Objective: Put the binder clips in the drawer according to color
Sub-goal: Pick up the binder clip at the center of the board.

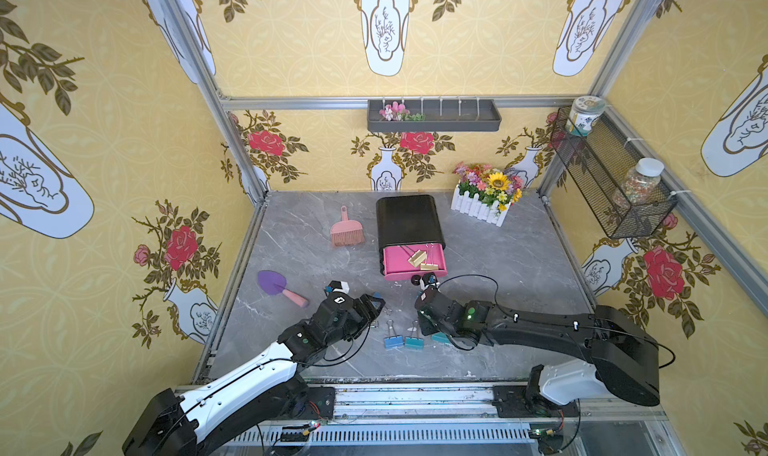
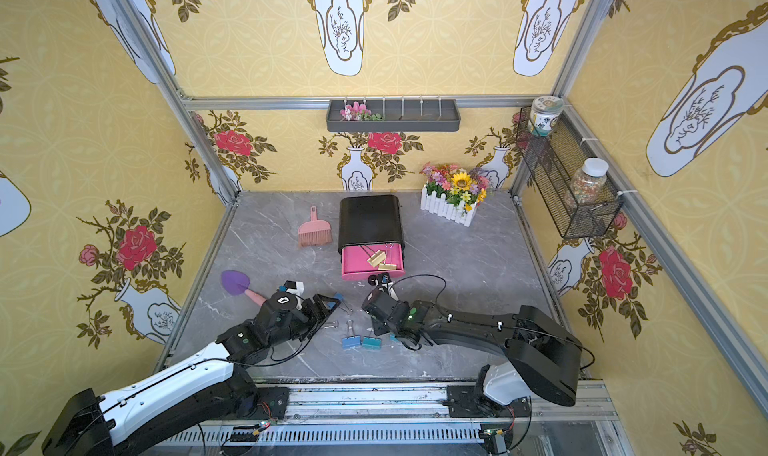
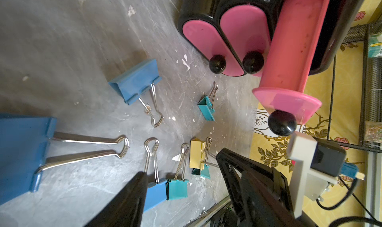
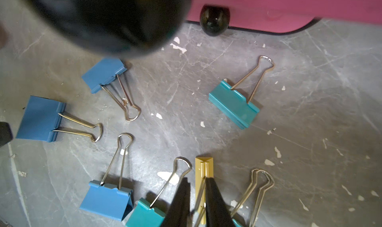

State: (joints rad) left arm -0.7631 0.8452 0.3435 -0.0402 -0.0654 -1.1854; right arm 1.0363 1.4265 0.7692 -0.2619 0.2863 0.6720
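Note:
The black drawer unit [image 1: 409, 219] has its top pink drawer [image 1: 397, 262] pulled out, with gold binder clips [image 1: 419, 258] inside. Loose clips lie in front: a blue one [image 1: 393, 341] and a teal one [image 1: 413, 341], seen in both top views. In the right wrist view my right gripper [image 4: 198, 186] is shut on the wire handles of a gold clip [image 4: 203, 166] standing on edge; blue [image 4: 107, 201] and teal [image 4: 233, 104] clips lie around it. My left gripper [image 3: 186, 195] is open above a blue clip [image 3: 155, 195] and a teal clip [image 3: 177, 189], holding nothing.
A pink hand brush [image 1: 347, 231] lies left of the drawer unit. A purple trowel [image 1: 274, 283] is at the left edge. A white flower box [image 1: 486, 196] stands at the back right. Two lower pink drawers [image 3: 198, 37] are shut. A mesh basket [image 1: 615, 184] hangs on the right wall.

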